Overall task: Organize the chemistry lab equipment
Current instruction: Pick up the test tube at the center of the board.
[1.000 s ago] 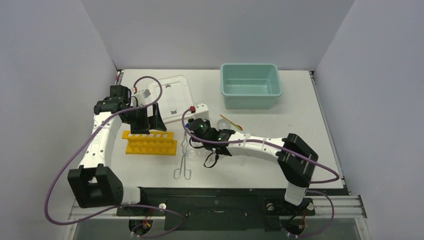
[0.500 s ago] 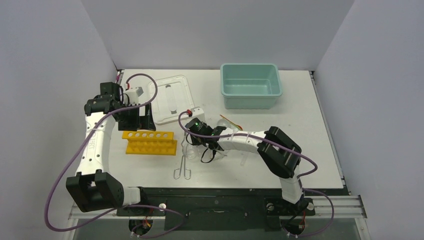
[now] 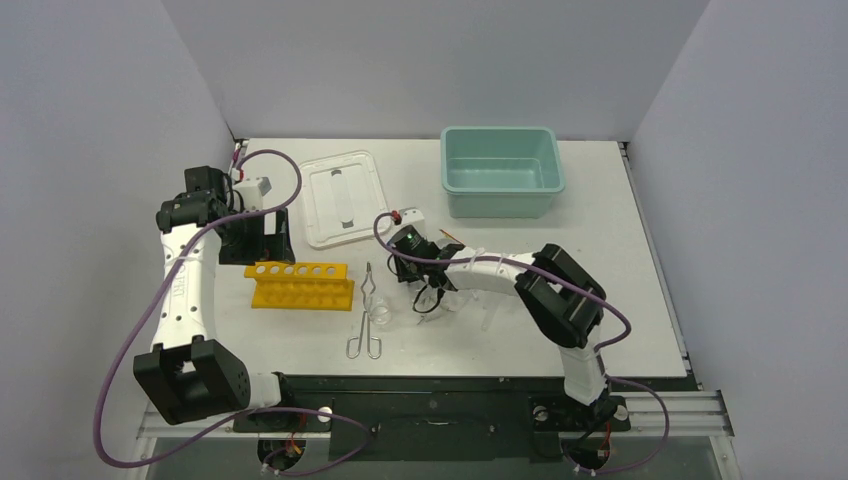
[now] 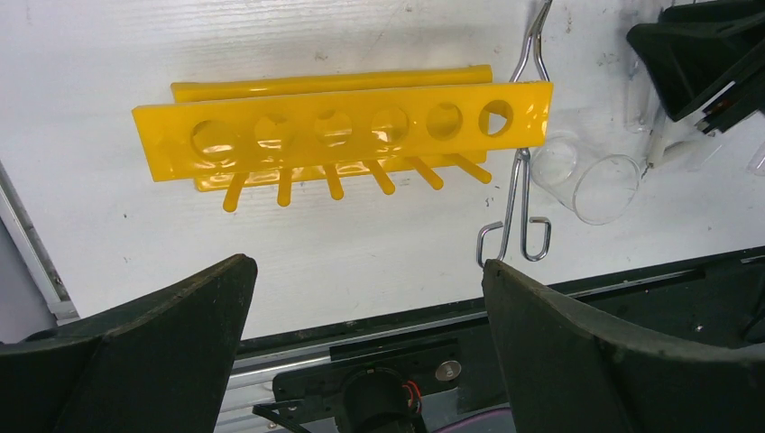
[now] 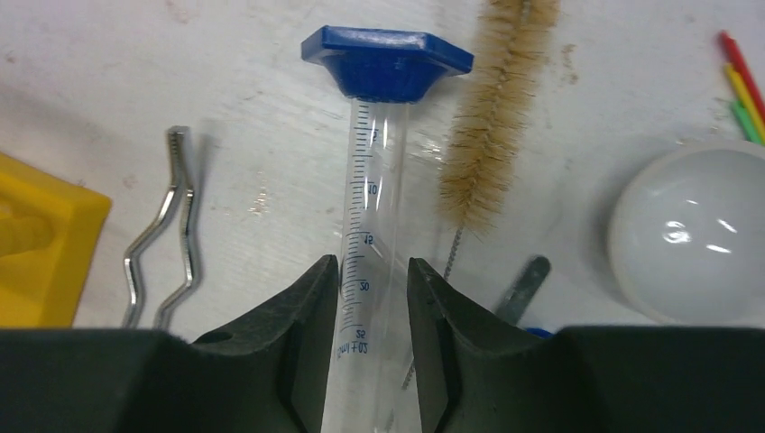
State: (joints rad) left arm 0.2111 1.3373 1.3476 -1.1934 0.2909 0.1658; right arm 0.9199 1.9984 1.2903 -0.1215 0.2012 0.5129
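Pointing its blue base [image 5: 386,59] straight ahead, graduated cylinder [image 5: 374,180] lying lengthwise between the part-open fingers of right end effector [image 5: 373,271]

A white table [image 3: 640,250] sits in a plain booth, closed in by a pale grey back wall [image 3: 430,60], left wall [image 3: 90,150] and right wall [image 3: 760,180]. A black rail [image 3: 450,410] edges its near side. Light is soft and even.

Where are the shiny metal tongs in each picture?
Top external: the tongs lie near the middle, just right of the yellow rack.
Left wrist: the tongs are on the right, at the rack's right end.
Right wrist: the tongs are on the left, next to the rack's corner.
Shared landmark: the yellow rack, always beside the tongs.
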